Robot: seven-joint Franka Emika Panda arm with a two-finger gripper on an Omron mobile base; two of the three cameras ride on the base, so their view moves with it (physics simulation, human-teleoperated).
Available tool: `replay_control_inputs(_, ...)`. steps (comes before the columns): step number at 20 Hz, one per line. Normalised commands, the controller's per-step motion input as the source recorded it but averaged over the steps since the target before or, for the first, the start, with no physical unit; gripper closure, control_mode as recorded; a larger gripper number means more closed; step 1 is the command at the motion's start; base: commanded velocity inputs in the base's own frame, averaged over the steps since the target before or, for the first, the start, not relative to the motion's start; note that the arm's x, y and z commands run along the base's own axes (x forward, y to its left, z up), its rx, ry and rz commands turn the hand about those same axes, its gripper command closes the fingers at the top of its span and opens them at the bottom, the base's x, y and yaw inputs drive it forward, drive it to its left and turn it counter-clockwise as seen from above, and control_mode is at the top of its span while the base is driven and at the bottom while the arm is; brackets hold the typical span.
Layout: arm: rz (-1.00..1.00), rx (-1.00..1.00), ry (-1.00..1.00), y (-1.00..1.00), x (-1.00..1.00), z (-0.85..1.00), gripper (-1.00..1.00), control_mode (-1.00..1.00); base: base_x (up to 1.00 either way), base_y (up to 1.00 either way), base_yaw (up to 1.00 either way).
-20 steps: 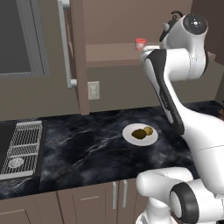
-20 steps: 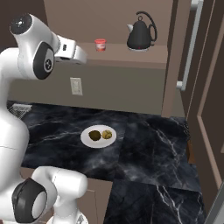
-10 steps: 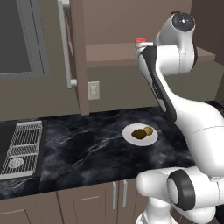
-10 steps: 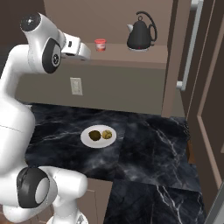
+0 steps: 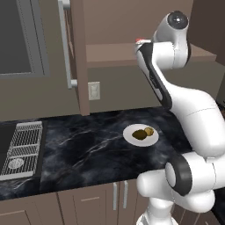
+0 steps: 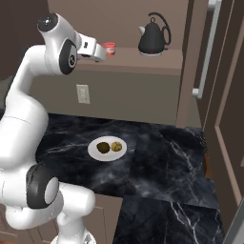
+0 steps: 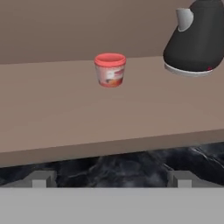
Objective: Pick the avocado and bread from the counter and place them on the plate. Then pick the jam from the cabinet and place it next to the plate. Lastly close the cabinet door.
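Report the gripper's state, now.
Gripper: open and holding nothing; the jam stands apart from it on the cabinet shelf.

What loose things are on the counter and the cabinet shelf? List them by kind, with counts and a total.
Food pieces on the plate: 2, dark green avocado and tan bread
Round white plates on the black marble counter: 1
Red-lidded jam jars on the brown cabinet shelf: 1
Black kettles with a curved handle on the shelf: 1
Total: 5
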Motion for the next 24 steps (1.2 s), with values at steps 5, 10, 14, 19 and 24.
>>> replay_control_inputs(5,0.0,0.0,0.0,-0.07,0.43,0.0,-1.0,-1.0,0.0,0.0,0.0)
replay_control_inputs(10,0.0,0.0,0.02,-0.07,0.42,0.0,-1.0,-1.0,0.0,0.0,0.0)
replay_control_inputs(14,0.0,0.0,0.03,-0.07,0.43,0.0,-1.0,-1.0,0.0,0.0,0.0)
replay_control_inputs(19,0.0,0.0,0.04,-0.05,0.43,0.0,-1.0,-1.0,0.0,0.0,0.0)
replay_control_inputs(24,0.0,0.0,0.04,-0.02,0.41,0.0,-1.0,-1.0,0.0,0.0,0.0)
